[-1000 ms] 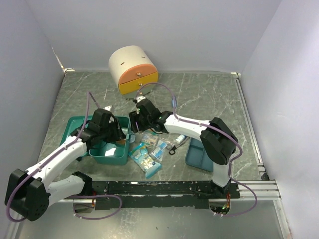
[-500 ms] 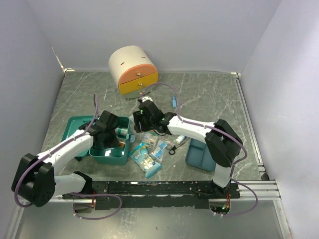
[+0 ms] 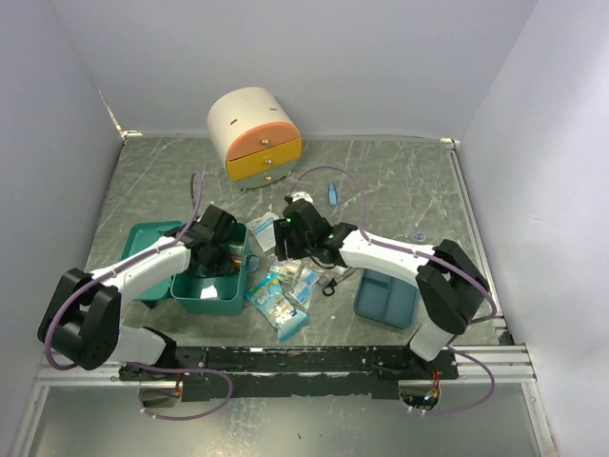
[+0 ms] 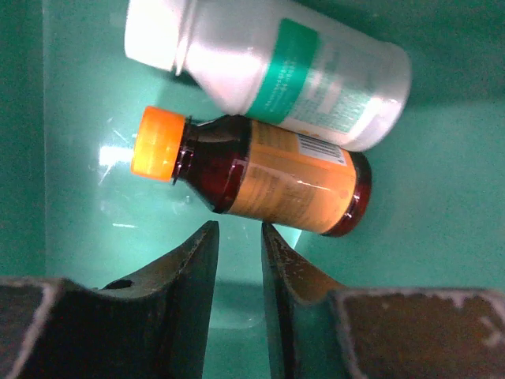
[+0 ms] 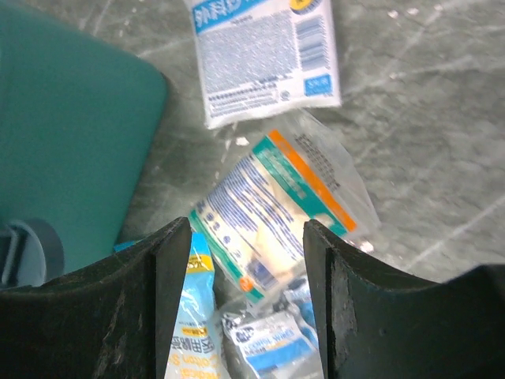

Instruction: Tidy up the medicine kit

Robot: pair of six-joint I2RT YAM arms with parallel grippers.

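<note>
The teal medicine kit [image 3: 205, 295] stands open at the front left, its lid [image 3: 143, 249] laid back. My left gripper [image 3: 222, 251] reaches down inside it. In the left wrist view the left gripper [image 4: 239, 229] is open by a narrow gap with nothing between its jaws. Just beyond lie an amber bottle with an orange cap [image 4: 252, 174] and a white bottle with a teal label [image 4: 268, 71]. My right gripper [image 3: 290, 234] hovers open beside the kit. Below the right gripper [image 5: 246, 229] lies a clear packet with teal and orange stripes [image 5: 276, 205].
Loose packets [image 3: 283, 297] lie right of the kit: a white printed one [image 5: 260, 55], a light-blue one [image 5: 197, 316] and a wipes sachet [image 5: 272, 347]. A greyish-blue divided tray [image 3: 385, 297] sits front right. The cream cabinet [image 3: 252, 133] stands at the back.
My right gripper has slid right and nearer, from the kit's back corner to above the packets. My left gripper has moved lower inside the kit.
</note>
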